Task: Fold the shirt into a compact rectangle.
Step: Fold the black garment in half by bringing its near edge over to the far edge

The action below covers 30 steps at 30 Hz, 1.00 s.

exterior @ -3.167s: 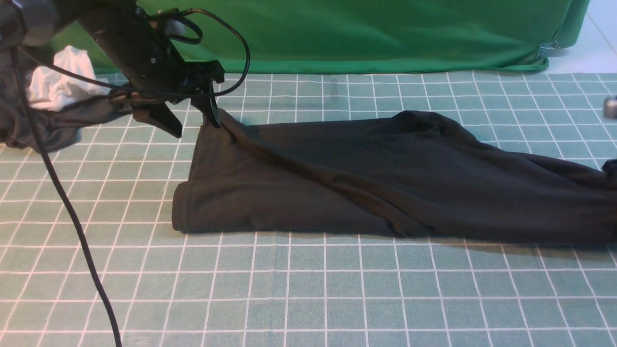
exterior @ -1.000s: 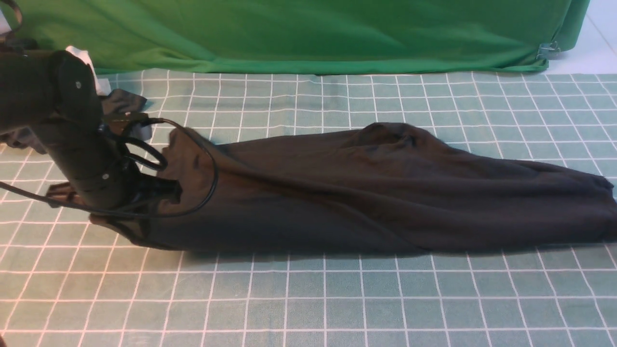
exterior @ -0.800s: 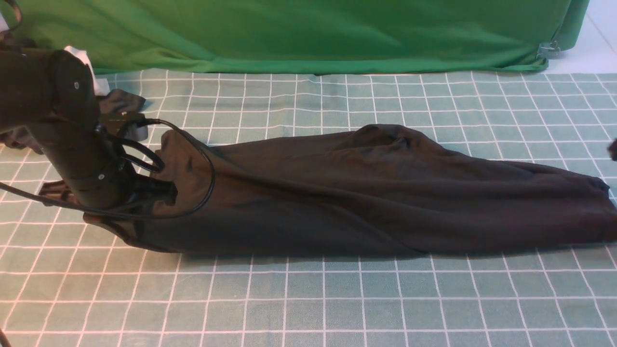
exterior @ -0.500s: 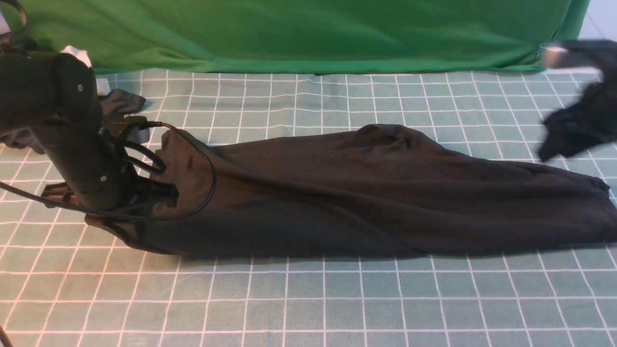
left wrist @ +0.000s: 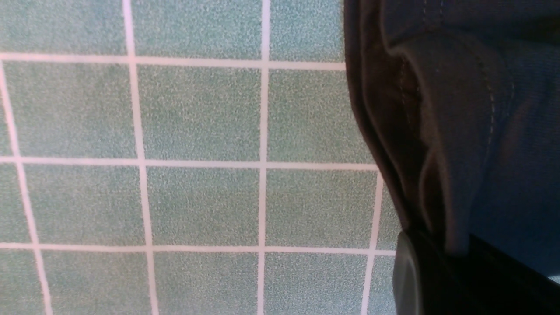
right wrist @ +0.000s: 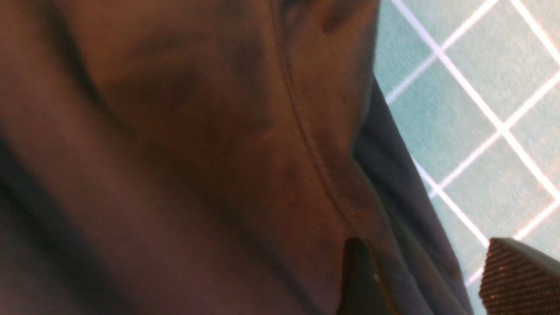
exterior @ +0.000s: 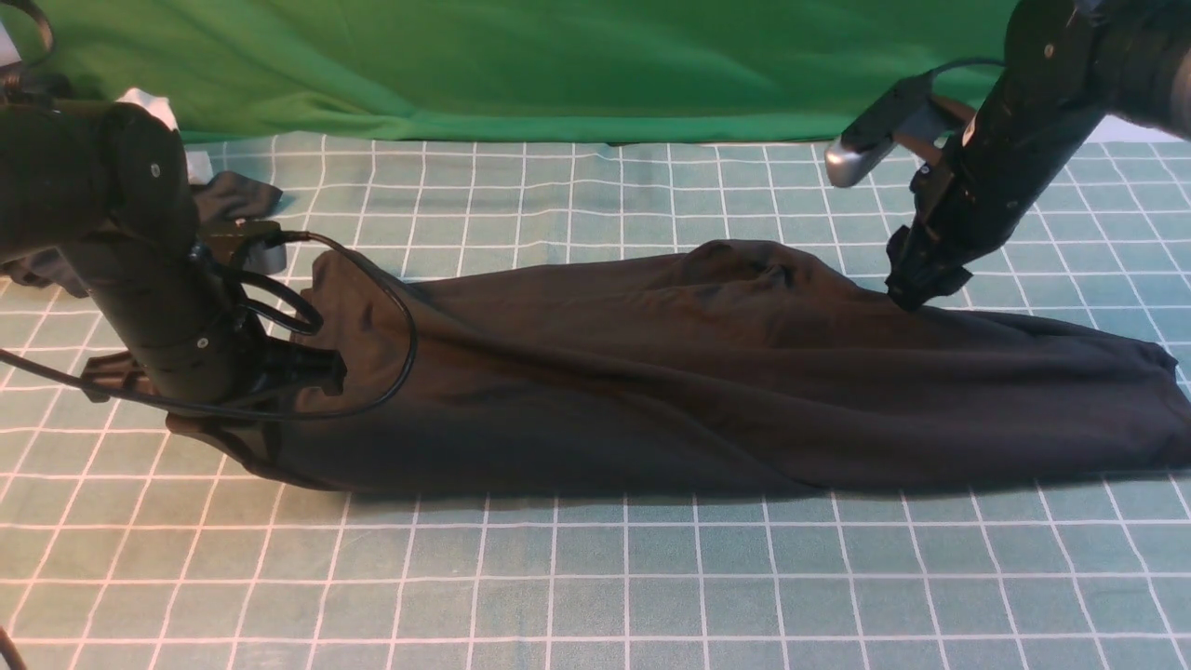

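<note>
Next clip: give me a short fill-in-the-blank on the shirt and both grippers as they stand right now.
1. The left gripper is ____ on the end of the shirt.
2. The right gripper has its jaws ____ at the shirt's far edge.
3. The mat under the shirt carries a grid of ____ lines.
Missing words: shut; open; white.
</note>
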Motion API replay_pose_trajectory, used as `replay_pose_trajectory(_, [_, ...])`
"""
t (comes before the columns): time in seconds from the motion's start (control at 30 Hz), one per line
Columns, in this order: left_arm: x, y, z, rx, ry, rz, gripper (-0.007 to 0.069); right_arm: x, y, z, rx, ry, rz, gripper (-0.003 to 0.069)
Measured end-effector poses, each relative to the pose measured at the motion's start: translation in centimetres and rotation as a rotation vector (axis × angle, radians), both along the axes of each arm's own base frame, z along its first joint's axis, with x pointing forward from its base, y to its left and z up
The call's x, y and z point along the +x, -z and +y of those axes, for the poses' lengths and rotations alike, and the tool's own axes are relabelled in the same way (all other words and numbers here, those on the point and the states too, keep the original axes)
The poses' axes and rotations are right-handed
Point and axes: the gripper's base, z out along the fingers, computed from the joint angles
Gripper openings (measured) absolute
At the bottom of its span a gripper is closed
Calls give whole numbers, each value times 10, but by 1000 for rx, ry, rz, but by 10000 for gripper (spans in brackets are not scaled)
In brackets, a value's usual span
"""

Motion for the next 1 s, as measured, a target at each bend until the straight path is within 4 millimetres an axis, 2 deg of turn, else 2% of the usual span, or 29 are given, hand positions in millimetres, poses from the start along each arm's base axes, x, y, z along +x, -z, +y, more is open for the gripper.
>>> replay_pose_trajectory(0.17, [0,0,0,0,-5,-2,14,3,12,-1,-19,23,19,354])
replay_pose_trajectory(0.3, [1,0,0,-1,-6,-8,14,6,24,-1,-17,46,33,327])
replay_pose_trajectory(0.33, [1,0,0,-1,-6,-9,14,8,28,0,-15,54,32,291])
replay_pose_trajectory(0.37, [1,0,0,-1,-6,-9,14,8,28,0,-15,54,31,285])
replay_pose_trajectory(0.5, [1,0,0,-1,-9,-11,14,9,34,0,-7,92,40,90])
replay_pose_trajectory(0.6, [1,0,0,-1,-9,-12,14,11,33,-1,-1,105,33,31])
replay_pose_trajectory(0.87, [1,0,0,-1,-14,-12,14,29,9,-16,35,175,-58,22])
replay_pose_trajectory(1.0, [1,0,0,-1,-14,-12,14,32,7,-23,43,197,-77,25])
